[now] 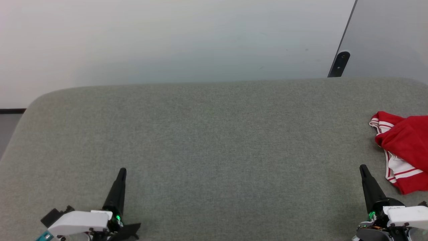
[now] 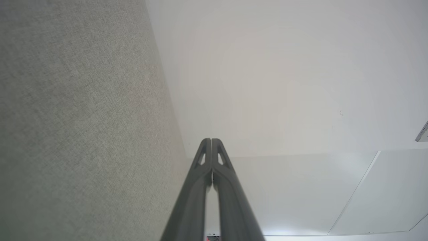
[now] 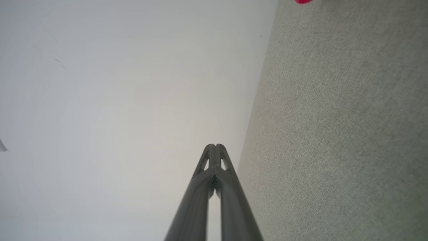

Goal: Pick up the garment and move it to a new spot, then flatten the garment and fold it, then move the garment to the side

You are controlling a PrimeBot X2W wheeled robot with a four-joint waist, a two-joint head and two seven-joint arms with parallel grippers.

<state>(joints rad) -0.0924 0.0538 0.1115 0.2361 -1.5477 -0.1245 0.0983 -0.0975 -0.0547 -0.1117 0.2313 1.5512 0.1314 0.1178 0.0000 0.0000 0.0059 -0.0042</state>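
The garment point(image 1: 406, 147), bright red with white striped bands, lies crumpled at the far right of the grey fabric surface point(image 1: 214, 144), cut off by the head view's right edge. A sliver of red garment point(image 3: 303, 1) shows at the top of the right wrist view. My right gripper point(image 1: 362, 167) is shut and empty at the lower right, just left of the garment and apart from it; its tips point(image 3: 215, 146) meet. My left gripper point(image 1: 122, 170) rests shut and empty at the lower left, far from the garment, fingertips pressed together point(image 2: 211, 140).
The grey surface ends at a rounded far edge with a pale wall point(image 1: 167, 40) behind it. A dark bracket point(image 1: 340, 63) and a grey panel point(image 1: 391, 36) stand at the back right. A strip of floor point(image 1: 8, 129) shows past the left corner.
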